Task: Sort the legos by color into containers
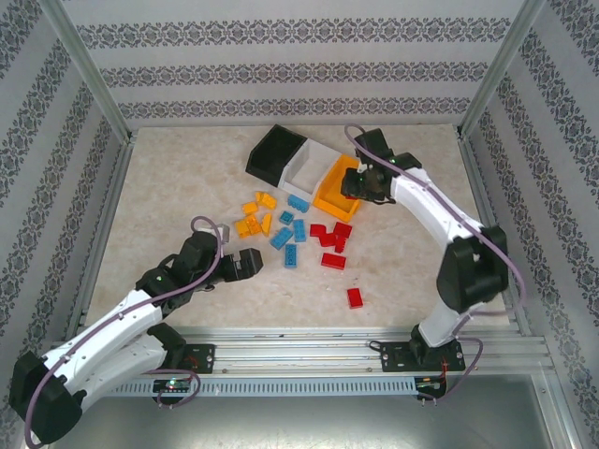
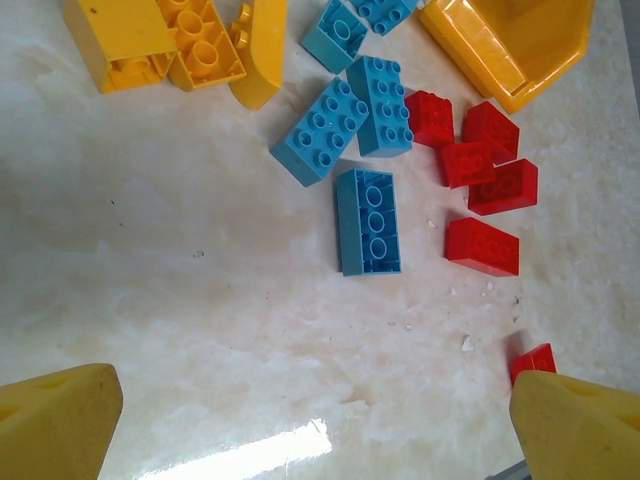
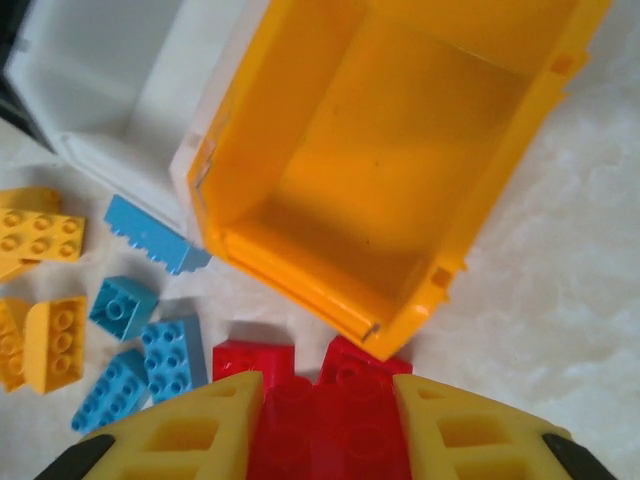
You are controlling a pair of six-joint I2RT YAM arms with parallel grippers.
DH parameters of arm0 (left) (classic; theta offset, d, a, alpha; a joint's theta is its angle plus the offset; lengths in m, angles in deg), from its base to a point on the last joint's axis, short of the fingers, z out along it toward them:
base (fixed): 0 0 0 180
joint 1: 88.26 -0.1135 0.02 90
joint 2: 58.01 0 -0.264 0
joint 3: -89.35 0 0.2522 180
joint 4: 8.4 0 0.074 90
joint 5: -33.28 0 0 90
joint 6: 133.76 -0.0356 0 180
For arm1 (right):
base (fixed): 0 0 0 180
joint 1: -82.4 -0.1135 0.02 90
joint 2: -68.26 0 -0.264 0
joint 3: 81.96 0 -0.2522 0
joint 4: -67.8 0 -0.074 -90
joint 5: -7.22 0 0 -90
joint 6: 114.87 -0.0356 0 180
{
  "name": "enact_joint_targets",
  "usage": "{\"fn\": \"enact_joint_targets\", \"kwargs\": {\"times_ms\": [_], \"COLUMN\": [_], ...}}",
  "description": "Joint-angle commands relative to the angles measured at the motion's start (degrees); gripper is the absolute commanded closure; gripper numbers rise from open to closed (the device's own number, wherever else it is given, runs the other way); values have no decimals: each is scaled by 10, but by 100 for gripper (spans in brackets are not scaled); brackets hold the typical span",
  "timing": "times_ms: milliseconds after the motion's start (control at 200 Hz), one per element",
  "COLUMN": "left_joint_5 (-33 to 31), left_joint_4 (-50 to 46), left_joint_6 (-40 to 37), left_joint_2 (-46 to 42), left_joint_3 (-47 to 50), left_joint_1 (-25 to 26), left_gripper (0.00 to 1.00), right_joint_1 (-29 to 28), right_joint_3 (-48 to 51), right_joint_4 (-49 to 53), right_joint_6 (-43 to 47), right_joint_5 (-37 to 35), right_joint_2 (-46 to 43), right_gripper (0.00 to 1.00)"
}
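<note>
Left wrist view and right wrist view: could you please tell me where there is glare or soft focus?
Left wrist view: a white glare streak on the pale marble tabletop, near the bottom edge. Right wrist view: the red plastic brick between the yellow fingers looks soft.

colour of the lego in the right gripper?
Red lego; clearest in the right wrist view.

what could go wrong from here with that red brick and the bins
1. The right pincer grips a red brick near the front lip of the orange-yellow bin. Released here, it may clip the rim and fall outside.
2. That bin matches the yellow bricks, so a red one dropped there may muddle the sort.
3. The open left pincer hovers over bare tabletop; if it later goes for one of the two touching blue bricks, it might grab both.
</note>
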Motion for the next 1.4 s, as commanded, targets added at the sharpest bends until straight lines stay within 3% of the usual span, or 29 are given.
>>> {"fn": "enact_joint_targets", "kwargs": {"times_ms": [0, 170, 430, 739, 904, 1119, 1394], "left_joint_5": [5, 11, 8, 12, 23, 28, 38], "left_joint_4": [-39, -57, -56, -42, -29, -13, 17], "left_joint_6": [-8, -19, -19, -8, -2, 11, 2], "left_joint_2": [-11, -1, 11, 18, 21, 15, 13], "left_joint_3": [-5, -20, -24, -22, -21, -12, -5], "left_joint_1": [6, 5, 5, 5, 5, 5, 5], "left_gripper": [0, 0, 0, 0, 0, 0, 0], "right_joint_1": [5, 5, 5, 9, 15, 19, -3], "right_joint_3": [-52, -108, -121, -123, -123, -113, 101], "right_joint_4": [4, 13, 5, 11, 15, 37, 41], "right_joint_6": [22, 33, 31, 34, 33, 42, 47], "right_joint_5": [3, -3, 1, 4, 1, -5, -1], "right_joint_2": [61, 146, 189, 179, 148, 88, -131], "right_gripper": [79, 79, 76, 58, 48, 45, 36]}}
